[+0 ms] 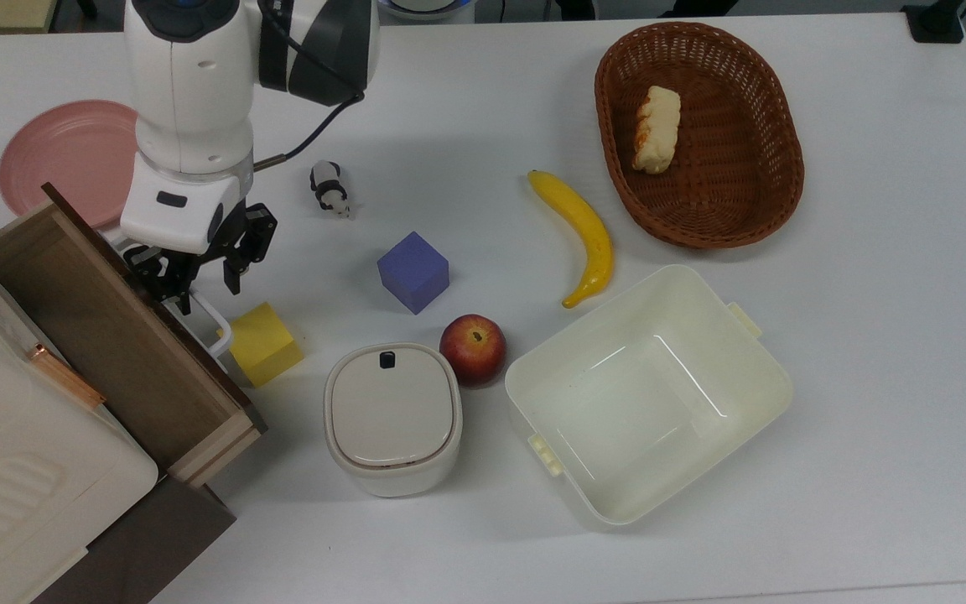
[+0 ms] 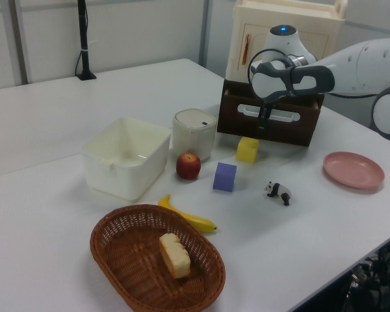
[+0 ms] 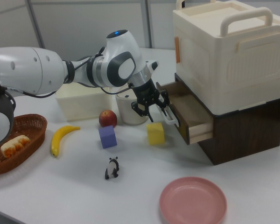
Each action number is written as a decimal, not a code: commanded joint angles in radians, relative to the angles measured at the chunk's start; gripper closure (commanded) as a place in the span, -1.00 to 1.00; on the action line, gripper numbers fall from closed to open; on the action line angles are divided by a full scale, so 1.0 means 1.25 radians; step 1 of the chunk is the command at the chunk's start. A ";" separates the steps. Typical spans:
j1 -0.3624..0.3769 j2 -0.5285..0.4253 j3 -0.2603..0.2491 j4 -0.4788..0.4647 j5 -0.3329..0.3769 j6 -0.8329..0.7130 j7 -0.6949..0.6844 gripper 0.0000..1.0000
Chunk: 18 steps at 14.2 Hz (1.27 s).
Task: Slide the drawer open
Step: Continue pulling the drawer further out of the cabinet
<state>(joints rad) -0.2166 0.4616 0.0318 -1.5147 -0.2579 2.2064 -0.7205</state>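
The drawer (image 1: 97,319) juts out partway from the dark cabinet at the top view's left, its brown inside showing. In the left view its dark front panel (image 2: 292,130) faces the table; the right view has its light wood side (image 3: 196,128). My gripper (image 1: 202,285) hangs over the white bar handle (image 1: 213,323), open, one finger between panel and bar, the other on the table side. It also appears at the handle (image 2: 283,116) as the gripper (image 2: 265,123), and as the gripper (image 3: 151,108) beside the handle (image 3: 170,117).
A yellow cube (image 1: 263,344) sits on the table just in front of the drawer. Nearby stand a lidded white canister (image 1: 391,415), an apple (image 1: 473,348), a purple cube (image 1: 413,271), a toy panda (image 1: 328,186) and a pink plate (image 1: 55,159). Farther right lie a banana (image 1: 579,231), a basket (image 1: 785,193) and a cream tub (image 1: 772,369).
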 commanded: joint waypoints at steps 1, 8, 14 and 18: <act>0.019 -0.039 0.019 -0.052 -0.002 -0.051 0.020 -0.06; 0.020 -0.045 0.035 -0.052 -0.002 -0.083 0.022 -0.06; 0.027 -0.047 0.037 -0.051 -0.002 -0.100 0.022 -0.06; 0.024 -0.048 0.037 -0.051 -0.002 -0.099 0.020 -0.06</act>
<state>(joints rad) -0.2050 0.4399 0.0560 -1.5228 -0.2586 2.1258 -0.7204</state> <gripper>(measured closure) 0.467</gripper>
